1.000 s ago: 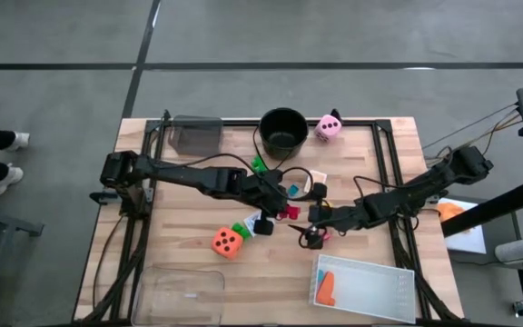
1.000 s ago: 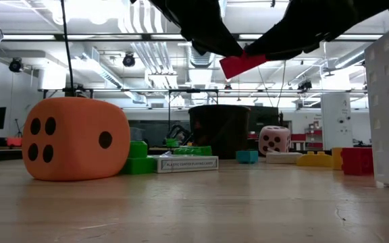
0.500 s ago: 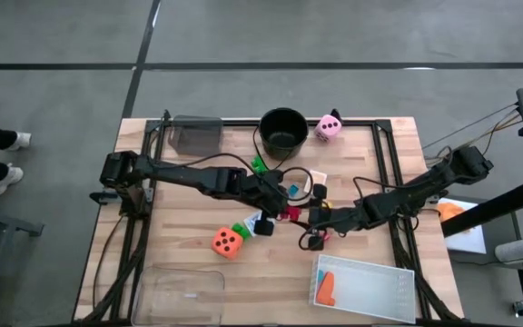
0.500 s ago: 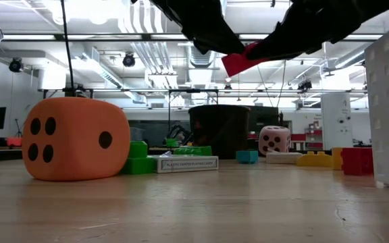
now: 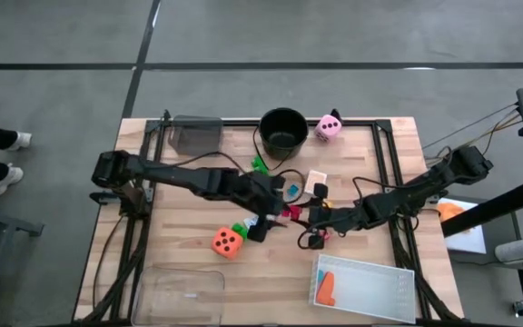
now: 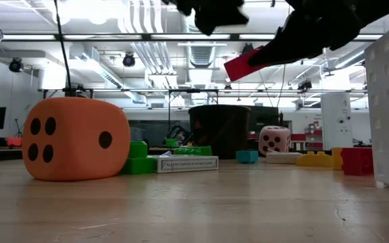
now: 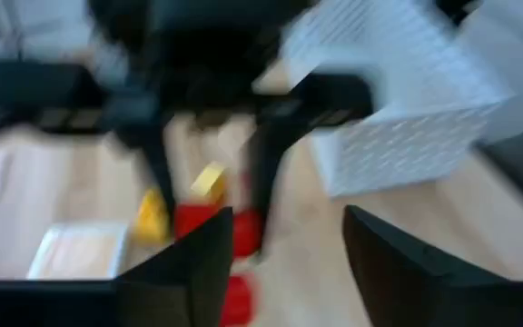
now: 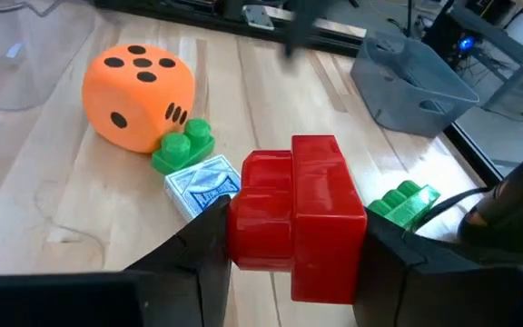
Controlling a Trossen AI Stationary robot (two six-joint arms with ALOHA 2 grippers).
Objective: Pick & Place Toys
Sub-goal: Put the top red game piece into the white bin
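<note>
A red brick hangs in the air over the table's middle, with my right gripper shut on it. My left gripper stands just to the brick's left, open, with nothing between its fingers. On the table below lie an orange die, a green brick, a pack of playing cards and another green brick. A pink die sits at the far edge. My right gripper pinches the red brick by its two opposite sides between its two fingers. The fingers reach in from the table's right side. The brick is lifted clear of the table and tilted, its free end lower.
A black bucket and a grey tray stand at the far edge. A white tray holding an orange piece is at the near right, a clear tray at the near left. Yellow and red bricks lie to the right.
My right gripper has shut on the red brick, which my left gripper was holding in the air. My left gripper has opened, let go of it and risen a little. The brick stays aloft.
</note>
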